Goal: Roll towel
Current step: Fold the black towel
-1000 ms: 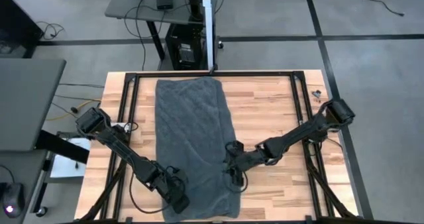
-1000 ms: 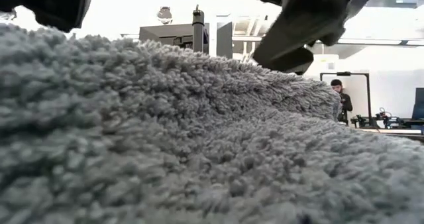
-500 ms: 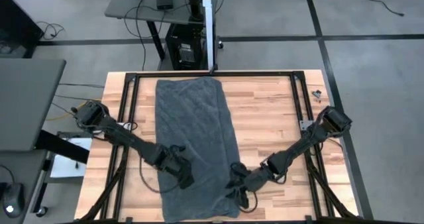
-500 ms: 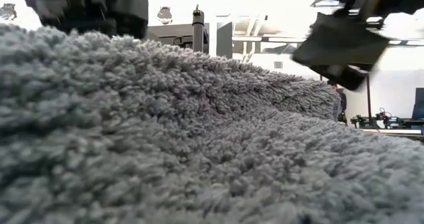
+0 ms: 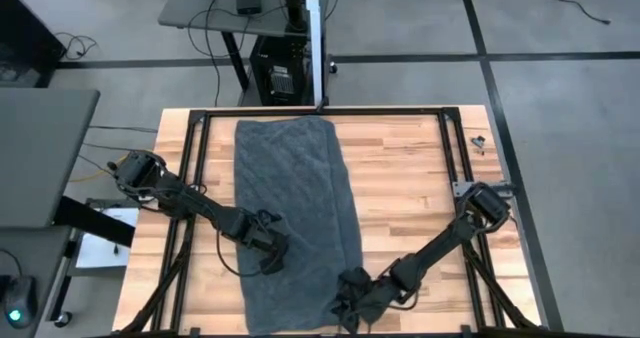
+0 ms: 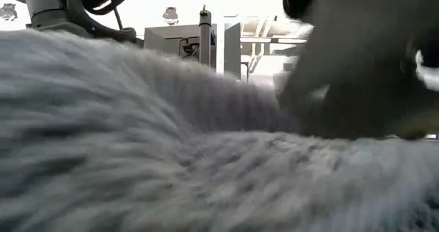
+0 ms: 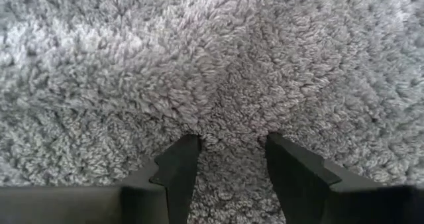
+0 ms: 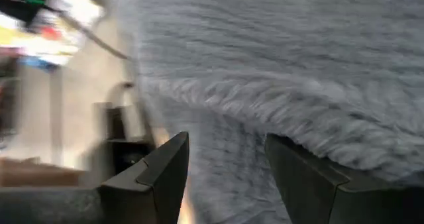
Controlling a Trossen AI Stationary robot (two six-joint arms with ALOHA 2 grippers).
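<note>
grey towel (image 5: pixel 296 213) flat, both pincers open over it.

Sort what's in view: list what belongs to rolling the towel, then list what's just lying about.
Part of the job:
- towel, spread lengthwise on the table
- left hand, open over the towel's left side
- right hand, open at the towel's near right corner

Just lying about:
- small dark bits at the table's far right corner
- cabling and equipment on the floor beyond the table

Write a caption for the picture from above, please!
Two robot arms reach onto a grey towel spread flat on a wooden table.
</note>
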